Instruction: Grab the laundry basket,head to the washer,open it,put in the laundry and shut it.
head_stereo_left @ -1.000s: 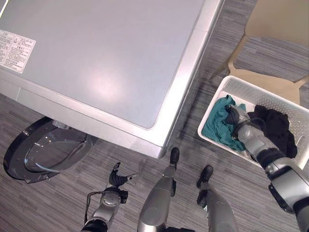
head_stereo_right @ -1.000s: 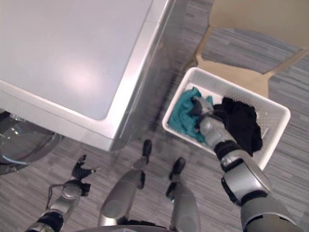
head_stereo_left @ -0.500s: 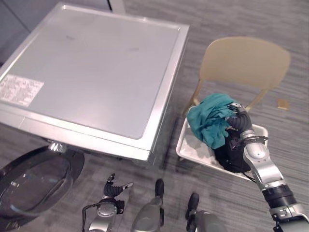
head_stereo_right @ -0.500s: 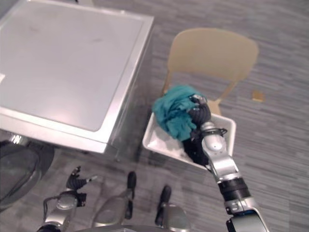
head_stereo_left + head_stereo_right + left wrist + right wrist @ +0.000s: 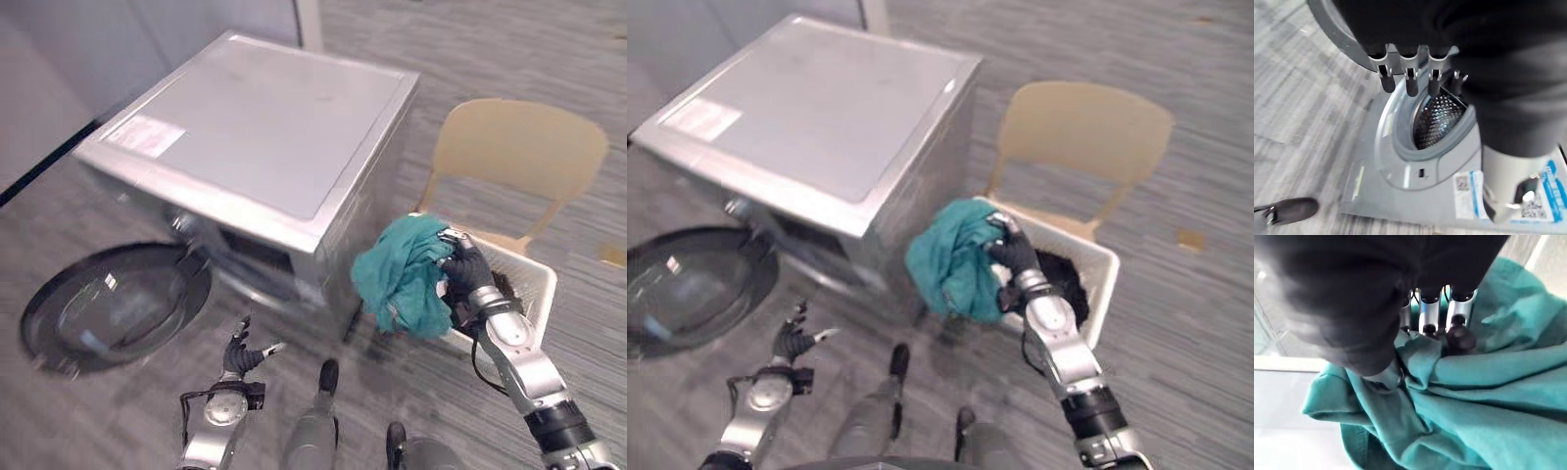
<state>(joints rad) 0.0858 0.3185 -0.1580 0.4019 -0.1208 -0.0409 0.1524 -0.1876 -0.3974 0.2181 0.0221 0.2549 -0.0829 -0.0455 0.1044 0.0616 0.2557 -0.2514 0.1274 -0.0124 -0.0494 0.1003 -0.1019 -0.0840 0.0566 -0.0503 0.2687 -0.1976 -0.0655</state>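
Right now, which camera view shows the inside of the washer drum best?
The left wrist view: it looks straight into the open washer, where the perforated drum shows past the left hand. The eye views show the washer from above with its door swung open, not the drum. The right wrist view shows the teal garment.

The teal cloth (image 5: 407,277) hangs in front of the white laundry basket (image 5: 529,284), hiding its near corner and most of the dark laundry (image 5: 1063,284) inside, and it also covers the fingertips of the right hand (image 5: 1437,316) curled into its folds. The tan chair (image 5: 519,157) has most of its seat hidden behind the basket. The washer's round door (image 5: 113,308) is cut off at the right eye view's left edge, and the drum (image 5: 1437,120) shows just a mesh patch past the left hand (image 5: 1408,73).
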